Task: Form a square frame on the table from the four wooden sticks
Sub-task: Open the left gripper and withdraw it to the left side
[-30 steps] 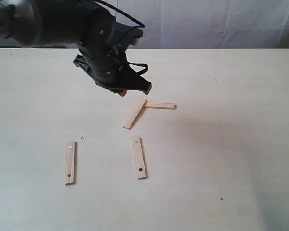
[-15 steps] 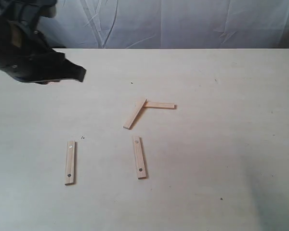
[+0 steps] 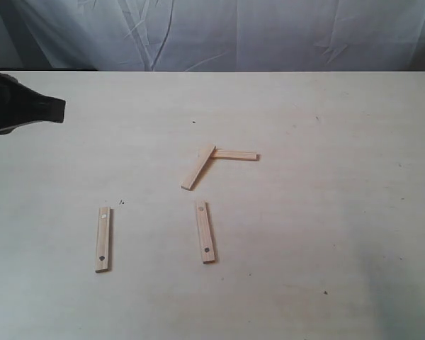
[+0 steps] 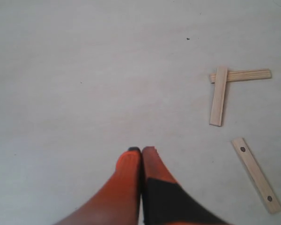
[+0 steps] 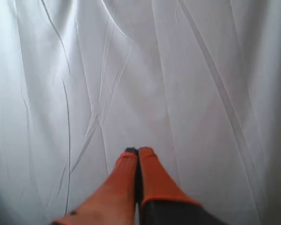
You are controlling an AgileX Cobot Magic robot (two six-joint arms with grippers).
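Observation:
Four pale wooden sticks lie apart on the table [image 3: 326, 212]; no square frame is formed. Two narrow plain sticks make an L near the middle: one slanted [image 3: 198, 167] [image 4: 218, 95], its end overlapping a level one [image 3: 234, 155] [image 4: 247, 74]. Two wider holed sticks lie nearer the front, one at the left [image 3: 103, 239] and one at the centre [image 3: 205, 231] [image 4: 256, 168]. My left gripper [image 4: 141, 150] is shut and empty, above bare table away from the sticks; its dark body [image 3: 21, 110] shows at the exterior view's left edge. My right gripper [image 5: 137, 151] is shut, facing a white curtain.
A white wrinkled curtain [image 3: 269, 35] hangs behind the table's far edge. A few tiny dark specks [image 3: 193, 122] mark the tabletop.
The left arm has swung from above the L-shaped pair to the far left edge of the exterior view. The sticks have not moved.

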